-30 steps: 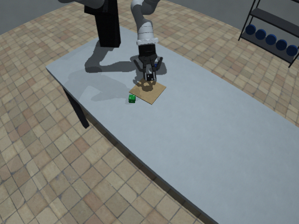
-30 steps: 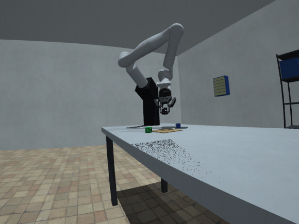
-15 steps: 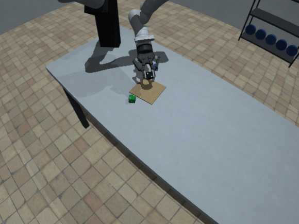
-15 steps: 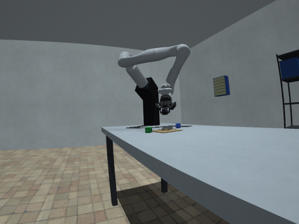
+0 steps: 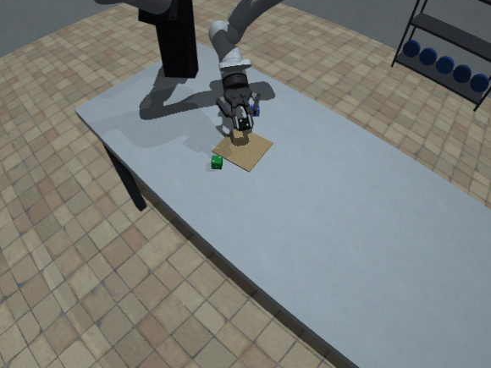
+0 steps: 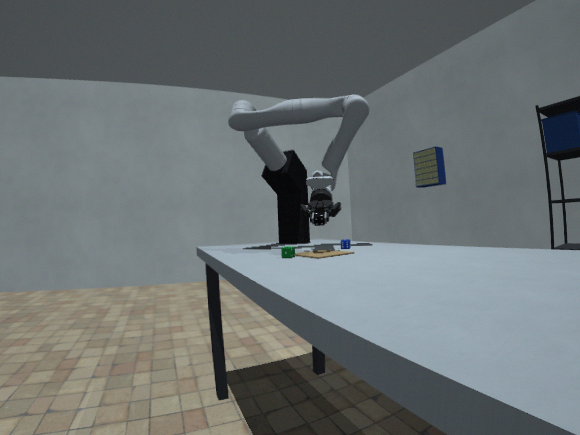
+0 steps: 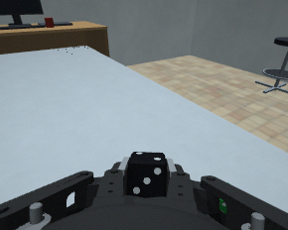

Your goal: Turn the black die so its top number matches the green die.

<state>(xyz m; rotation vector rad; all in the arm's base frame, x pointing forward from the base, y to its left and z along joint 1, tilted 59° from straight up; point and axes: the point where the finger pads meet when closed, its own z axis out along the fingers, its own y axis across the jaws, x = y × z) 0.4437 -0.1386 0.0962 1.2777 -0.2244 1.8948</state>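
My gripper point(image 5: 243, 123) is shut on the black die point(image 7: 145, 173) and holds it in the air above the far corner of the brown mat point(image 5: 242, 148). The gripper is tilted toward the horizontal. In the wrist view the die's facing side shows three white pips and its upper side shows two. The gripper also shows in the exterior view point(image 6: 320, 217), well above the mat point(image 6: 324, 254). The green die point(image 5: 217, 162) lies on the table just off the mat's left corner, also seen in the exterior view point(image 6: 287, 252).
A blue die point(image 5: 257, 112) lies on the table behind the gripper, also visible in the exterior view point(image 6: 345, 244). The arm's black base point(image 5: 175, 35) stands at the table's far end. A dark shelf point(image 5: 449, 39) stands off the table at right.
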